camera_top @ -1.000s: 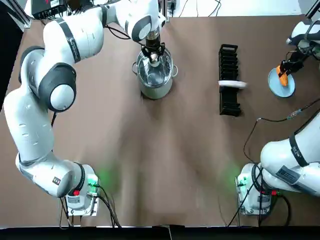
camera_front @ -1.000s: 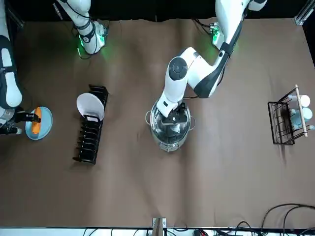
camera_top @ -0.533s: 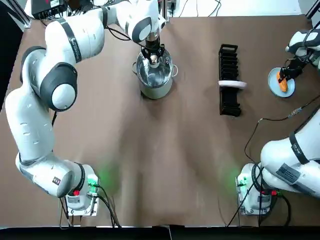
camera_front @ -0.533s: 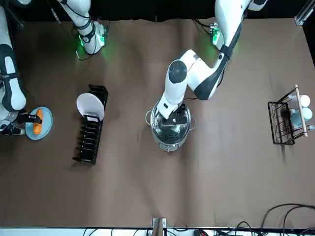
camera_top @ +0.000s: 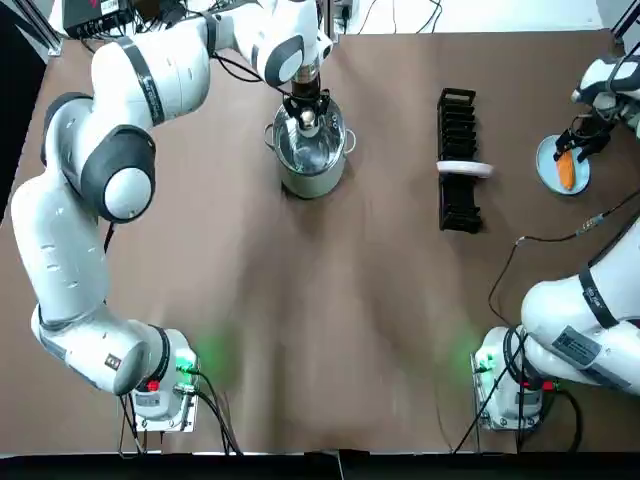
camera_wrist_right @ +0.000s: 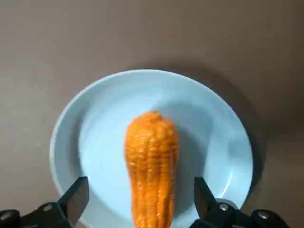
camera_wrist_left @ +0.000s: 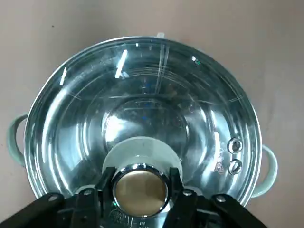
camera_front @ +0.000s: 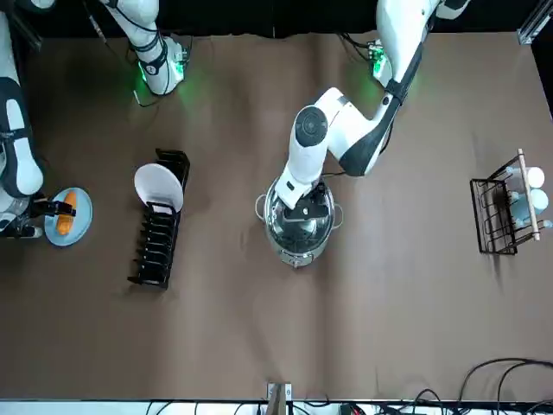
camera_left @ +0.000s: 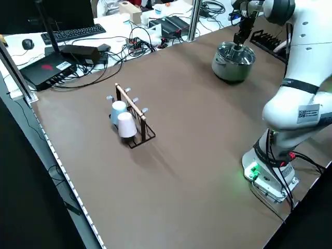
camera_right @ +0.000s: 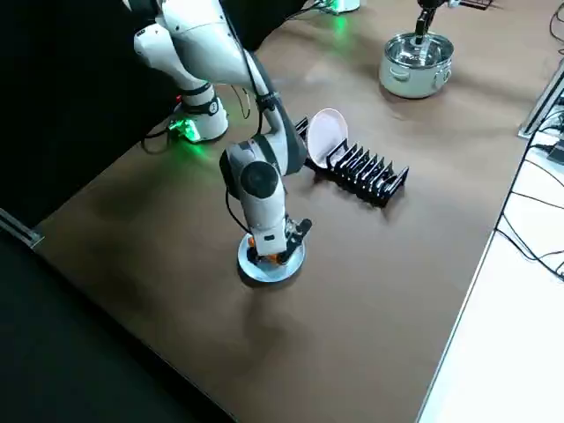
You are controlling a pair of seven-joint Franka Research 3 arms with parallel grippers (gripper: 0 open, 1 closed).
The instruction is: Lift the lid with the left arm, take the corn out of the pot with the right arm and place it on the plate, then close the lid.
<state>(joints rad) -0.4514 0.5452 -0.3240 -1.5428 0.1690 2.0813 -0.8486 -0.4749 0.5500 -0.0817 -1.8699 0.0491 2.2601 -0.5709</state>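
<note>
A steel pot stands at the far middle of the table, and the glass lid sits over its mouth. My left gripper is straight above it, shut on the lid's round knob. The orange corn lies on the light blue plate at the table's right edge. My right gripper hovers just over the corn, its fingers spread wide on either side and not touching it. In the top view the corn rests on the plate.
A black dish rack holding one white plate stands between the pot and the blue plate. A wire rack with cups sits at the robot's far left. A cable trails near the right arm's base.
My right gripper has let go of the corn, which now lies on the plate, and its fingers stand apart. The left gripper with the lid has barely shifted over the pot.
</note>
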